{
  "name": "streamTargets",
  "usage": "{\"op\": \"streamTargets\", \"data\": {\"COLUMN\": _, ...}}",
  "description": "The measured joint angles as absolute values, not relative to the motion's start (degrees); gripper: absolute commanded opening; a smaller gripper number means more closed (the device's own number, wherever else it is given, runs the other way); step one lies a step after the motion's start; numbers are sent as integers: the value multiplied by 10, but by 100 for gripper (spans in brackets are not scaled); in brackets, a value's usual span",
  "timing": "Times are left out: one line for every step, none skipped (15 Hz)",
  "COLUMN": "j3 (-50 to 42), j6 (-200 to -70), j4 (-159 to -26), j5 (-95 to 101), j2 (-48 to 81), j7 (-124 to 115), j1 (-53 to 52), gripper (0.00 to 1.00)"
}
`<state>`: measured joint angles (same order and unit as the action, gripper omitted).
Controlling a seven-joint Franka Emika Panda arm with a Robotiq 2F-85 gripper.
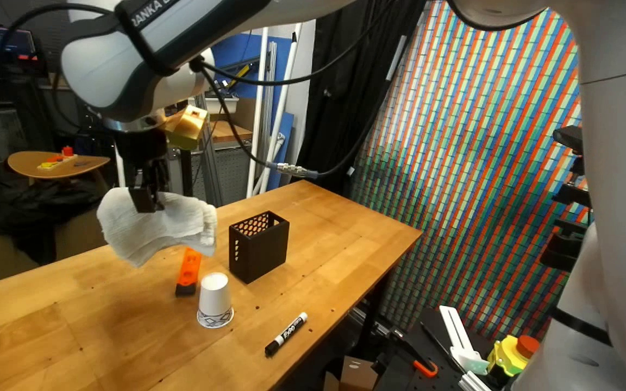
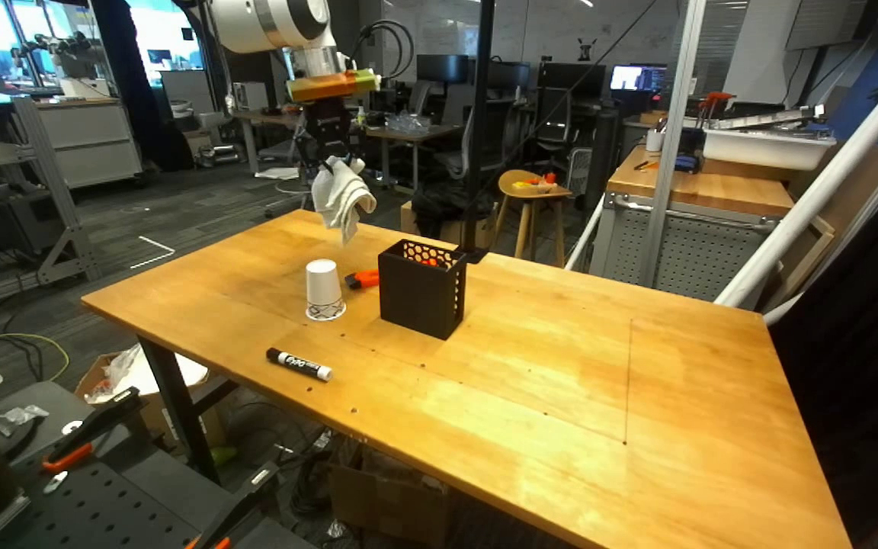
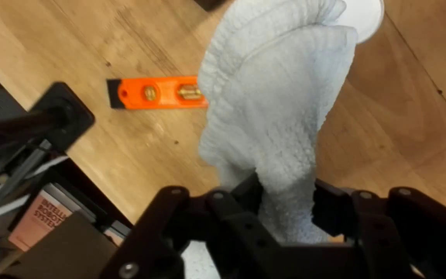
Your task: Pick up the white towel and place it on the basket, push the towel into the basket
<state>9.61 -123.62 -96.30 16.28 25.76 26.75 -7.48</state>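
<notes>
End effector (image 3: 287,202) with the white towel (image 3: 277,89) tight in grip between its fingertips (image 3: 327,209).

In an exterior view I see a striped backdrop (image 1: 476,179) at three o'clock and a black curtain (image 1: 340,119) just past twelve. In an exterior view I find bright windows (image 2: 151,23) at ten, grey floor (image 2: 134,221) at nine, a wooden stool (image 2: 536,195) at half past one, and a wooden table (image 2: 698,412) gleaming at four.
</notes>
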Motion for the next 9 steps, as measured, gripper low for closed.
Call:
{"op": "streamTargets", "data": {"j3": 88, "j6": -1236, "j4": -973, "j5": 163, "j2": 245, "j7": 268, "j1": -64, "gripper": 12}}
{"op": "streamTargets", "data": {"j3": 79, "j6": -1236, "j4": -982, "j5": 163, "j2": 234, "j7": 269, "j1": -52, "gripper": 12}}
{"op": "streamTargets", "data": {"j3": 71, "j6": -1236, "j4": -989, "j5": 163, "j2": 225, "j7": 270, "j1": -41, "gripper": 12}}
{"op": "streamTargets", "data": {"j3": 63, "j6": -1236, "j4": -996, "j5": 163, "j2": 218, "j7": 271, "j1": -31, "gripper": 12}}
{"op": "streamTargets", "data": {"j3": 55, "j6": -1236, "j4": -1001, "j5": 163, "j2": 214, "j7": 272, "j1": -22, "gripper": 12}}
{"op": "streamTargets", "data": {"j3": 47, "j6": -1236, "j4": -1006, "j5": 164, "j2": 211, "j7": 272, "j1": -13, "gripper": 12}}
{"op": "streamTargets", "data": {"j3": 40, "j6": -1237, "j4": -1010, "j5": 164, "j2": 209, "j7": 272, "j1": -6, "gripper": 12}}
{"op": "streamTargets", "data": {"j3": 35, "j6": -1237, "j4": -1013, "j5": 164, "j2": 210, "j7": 272, "j1": 1, "gripper": 12}}
{"op": "streamTargets", "data": {"j3": 30, "j6": -1238, "j4": -1017, "j5": 164, "j2": 210, "j7": 271, "j1": 7, "gripper": 12}}
